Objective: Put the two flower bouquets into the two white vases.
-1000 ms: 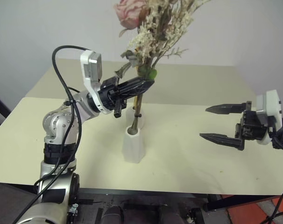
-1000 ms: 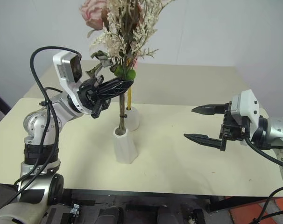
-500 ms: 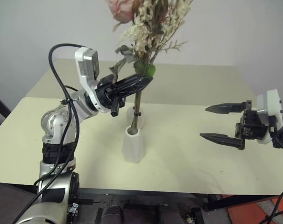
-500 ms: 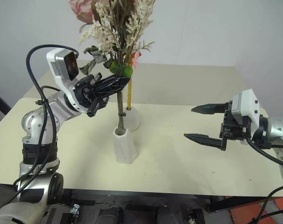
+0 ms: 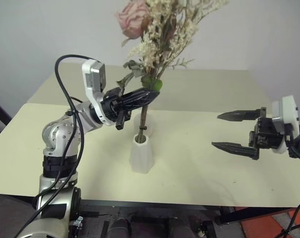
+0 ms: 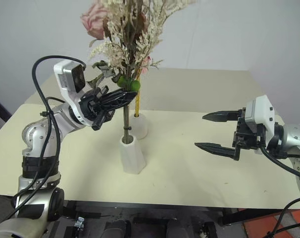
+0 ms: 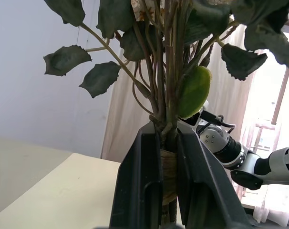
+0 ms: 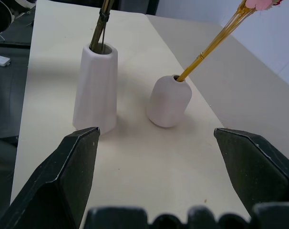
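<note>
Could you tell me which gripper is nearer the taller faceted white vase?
Left: the left gripper grips stems directly above the taller faceted white vase; the right gripper hovers well off beside it.

A pale cream table (image 5: pixel 199 163) was set against a plain white wall (image 5: pixel 51 29), with beige curtains (image 7: pixel 120 124) seen at a bright window (image 7: pixel 278 119).

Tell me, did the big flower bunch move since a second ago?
Yes. The rose bouquet now stands straighter in the tall vase, its stems nearer upright; the left gripper grips them.
</note>
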